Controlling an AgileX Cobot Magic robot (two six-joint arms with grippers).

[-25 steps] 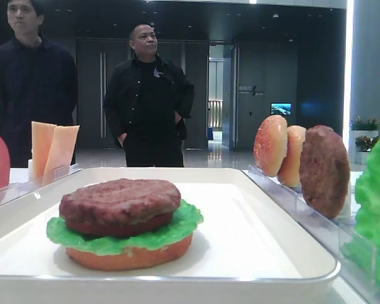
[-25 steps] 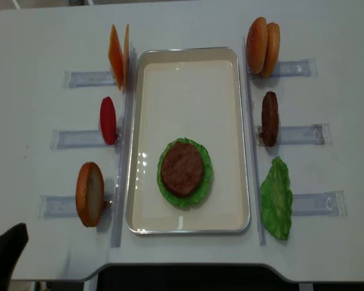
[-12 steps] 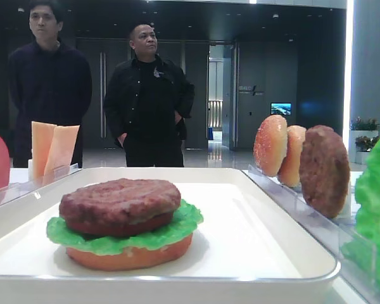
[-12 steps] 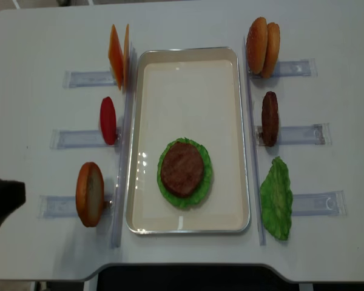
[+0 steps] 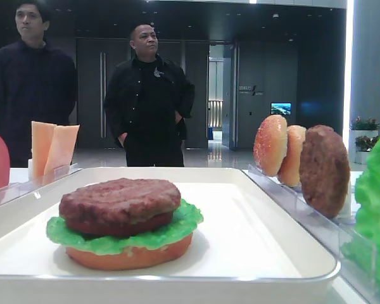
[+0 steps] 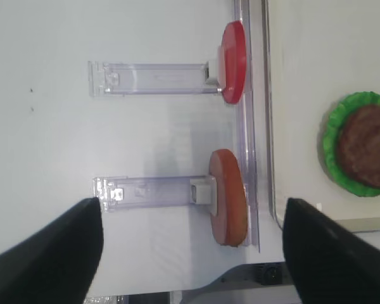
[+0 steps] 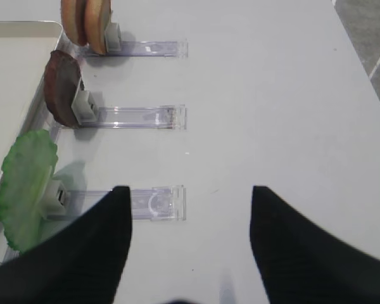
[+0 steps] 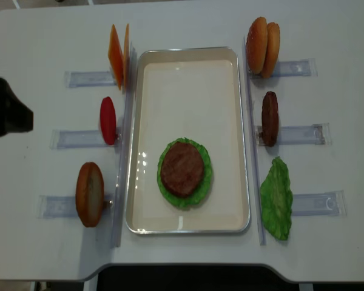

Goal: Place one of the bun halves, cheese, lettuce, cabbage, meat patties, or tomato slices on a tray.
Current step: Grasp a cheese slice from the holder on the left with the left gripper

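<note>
2 cheese slices (image 8: 117,56), 2 tomato slices (image 8: 108,120), 2 meat patties (image 8: 182,168), 1 tray (image 8: 188,82)

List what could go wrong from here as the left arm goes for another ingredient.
1. The tomato slice and the bun half stand on edge in thin clear holders; a glancing approach could tip one over.
2. Both sit close against the tray rim, so the open left gripper may clip it.
3. The stack of bun, lettuce, tomato and patty already on the tray looks loose; a hard placement could shift it.
</note>
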